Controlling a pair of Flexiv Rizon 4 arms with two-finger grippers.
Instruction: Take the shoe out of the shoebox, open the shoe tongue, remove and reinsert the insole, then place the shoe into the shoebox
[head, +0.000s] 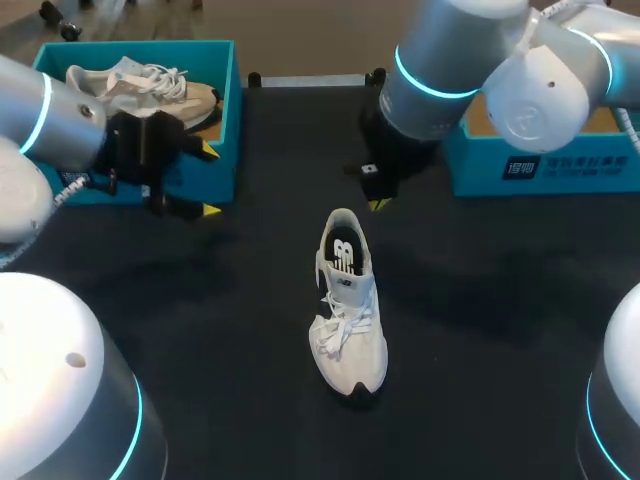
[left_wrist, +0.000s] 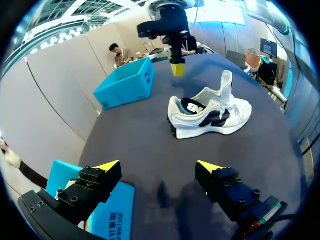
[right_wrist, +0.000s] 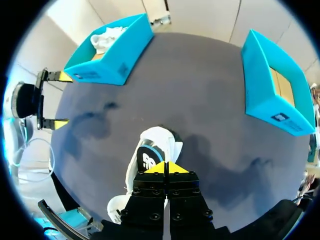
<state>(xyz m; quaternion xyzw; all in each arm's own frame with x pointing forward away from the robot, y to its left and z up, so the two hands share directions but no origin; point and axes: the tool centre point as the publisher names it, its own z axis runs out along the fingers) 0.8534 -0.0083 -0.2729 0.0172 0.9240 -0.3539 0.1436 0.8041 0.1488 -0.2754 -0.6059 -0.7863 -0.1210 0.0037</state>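
Observation:
A white sneaker (head: 347, 300) stands upright on the black table, heel toward the far side. Its tongue (left_wrist: 227, 85) is lifted and the dark insole (head: 343, 252) shows inside. My right gripper (head: 380, 203) hangs just above and behind the heel, shut with nothing in it; in the right wrist view its joined tips (right_wrist: 166, 167) sit over the sneaker (right_wrist: 145, 155). My left gripper (head: 208, 180) is open beside the teal shoebox (head: 228, 110) at the far left, well away from the sneaker. In the left wrist view the left gripper (left_wrist: 159, 167) faces the sneaker (left_wrist: 210, 115) across bare table.
The left shoebox holds a second pale sneaker (head: 140, 85). Another teal box (head: 560, 165) stands at the far right, partly hidden by my right arm. The two boxes (right_wrist: 112, 50) (right_wrist: 272, 85) flank the table's far side.

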